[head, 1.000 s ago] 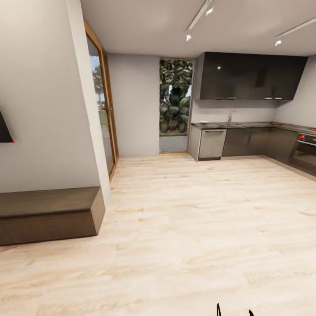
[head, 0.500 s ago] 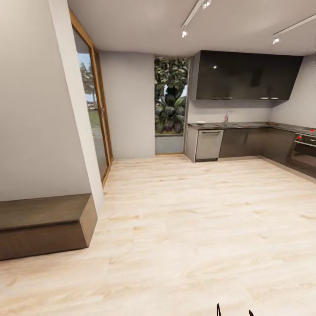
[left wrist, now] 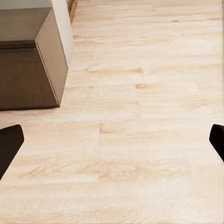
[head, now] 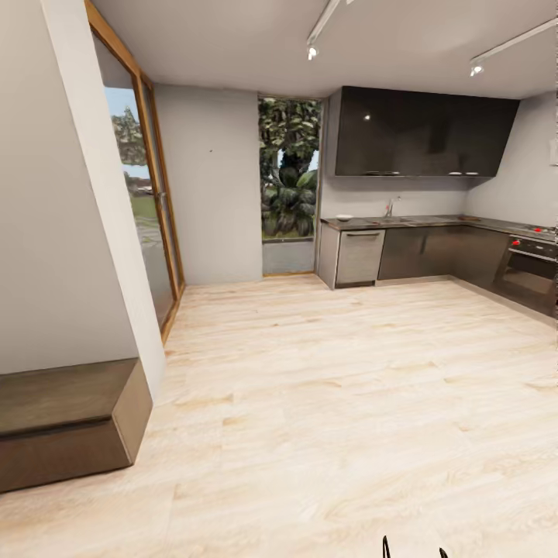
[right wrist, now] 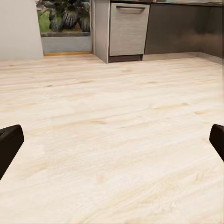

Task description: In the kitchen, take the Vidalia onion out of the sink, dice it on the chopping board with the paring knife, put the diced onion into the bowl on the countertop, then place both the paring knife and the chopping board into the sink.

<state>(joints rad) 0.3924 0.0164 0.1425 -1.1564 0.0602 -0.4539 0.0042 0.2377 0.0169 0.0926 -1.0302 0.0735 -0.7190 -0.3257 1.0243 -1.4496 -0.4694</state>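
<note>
While the robot stands out on the open floor, the kitchen sits small in the upper right of the head view. No writing or brand marks can be read anywhere. The floor (head: 325, 403) is pale, matte wood plank with a visible grain. The bench (head: 434, 222) is a glossy dark grey worktop running along the back wall and turning down the right edge, over flat dark cabinets (head: 422, 252) and a brushed steel appliance front (head: 359, 257) with a bar handle. On it, a thin curved tap marks the sink (head: 389, 219); the basin itself is too small to make out. A small white shape near the bench's left end is probably the bowl (head: 344, 218). Glossy black wall cabinets (head: 422, 132) hang above, and an oven (head: 531, 267) with red knobs is at the right edge. A dark wooden block-shaped low unit (head: 66, 422) lies at lower left.

In the left wrist view the left end effector (left wrist: 112, 142) is spread wide, its black fingertips (left wrist: 8, 142) at the frame's two sides, nothing between them. The right end effector (right wrist: 112, 142) is likewise wide apart and holds nothing, over bare planks.
</note>
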